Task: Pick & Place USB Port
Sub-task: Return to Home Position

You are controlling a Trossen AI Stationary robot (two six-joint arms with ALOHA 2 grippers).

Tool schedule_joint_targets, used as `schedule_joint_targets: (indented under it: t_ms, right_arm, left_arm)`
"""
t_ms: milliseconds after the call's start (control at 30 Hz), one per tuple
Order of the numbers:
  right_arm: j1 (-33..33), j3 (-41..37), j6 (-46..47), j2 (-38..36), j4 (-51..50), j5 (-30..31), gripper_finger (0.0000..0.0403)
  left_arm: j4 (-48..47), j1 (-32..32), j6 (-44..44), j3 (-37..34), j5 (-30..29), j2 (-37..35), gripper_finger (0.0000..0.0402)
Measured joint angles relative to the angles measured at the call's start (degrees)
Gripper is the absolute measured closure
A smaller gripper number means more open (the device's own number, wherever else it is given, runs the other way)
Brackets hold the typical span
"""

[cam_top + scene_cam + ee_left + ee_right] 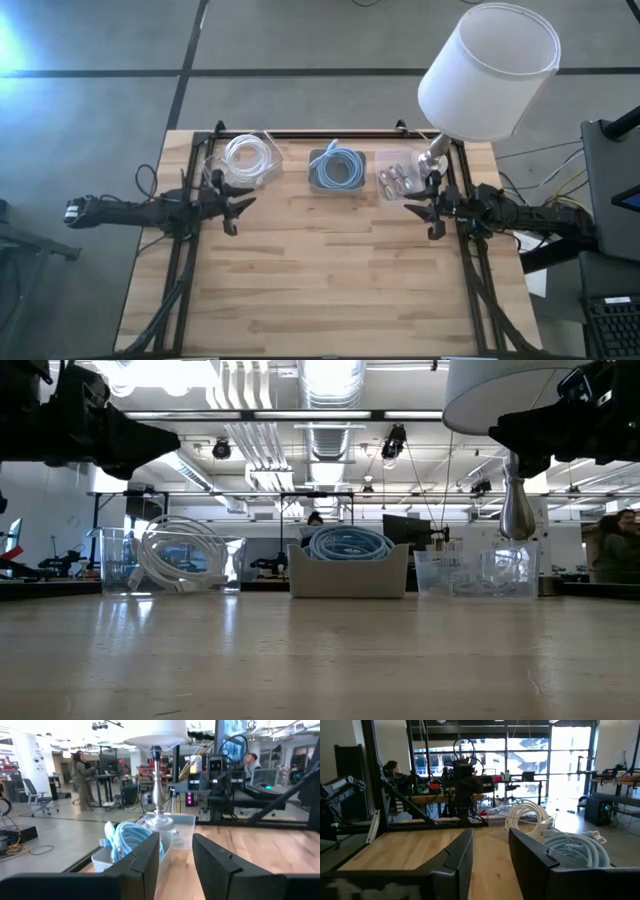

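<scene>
Small metallic USB pieces (398, 180) lie in a clear container (401, 176) at the table's far edge, right of centre. My left gripper (242, 208) hovers open above the left part of the table, near a clear container with a white cable coil (248, 158). My right gripper (420, 208) hovers open just on the near side of the USB container. In the wrist views each arm's own fingers (145, 857) (457, 855) stand apart with nothing between them. Both arms show high above the table in the low view.
A tray with a coiled blue cable (337, 170) sits between the two clear containers. A lamp with a white shade (487, 70) stands at the far right corner, its base (432, 155) beside the USB container. A black frame runs along the table's left, right and far edges.
</scene>
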Motion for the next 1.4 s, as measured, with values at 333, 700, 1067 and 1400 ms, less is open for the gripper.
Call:
schedule_joint_targets:
  t_ms: [333,700,1067,1400]
  right_arm:
    - [0.0,0.02,0.64,-1.1,-5.72,-0.15,0.0299]
    - [0.01,0.02,0.23,-1.08,-10.52,-0.13,0.0314]
    - [0.0,0.04,0.0,-0.64,-15.6,1.79,0.0327]
    - [0.02,0.04,-1.07,-0.62,-15.59,1.86,0.0325]
  left_arm:
    - [-15.87,0.07,-2.21,-0.04,0.04,-8.79,0.028]
    - [-17.01,0.24,0.65,0.04,1.02,-11.69,0.028]
    - [-17.18,0.24,2.69,0.07,0.75,-10.26,0.028]
    - [-16.32,0.24,1.34,0.02,0.66,-10.28,0.028]
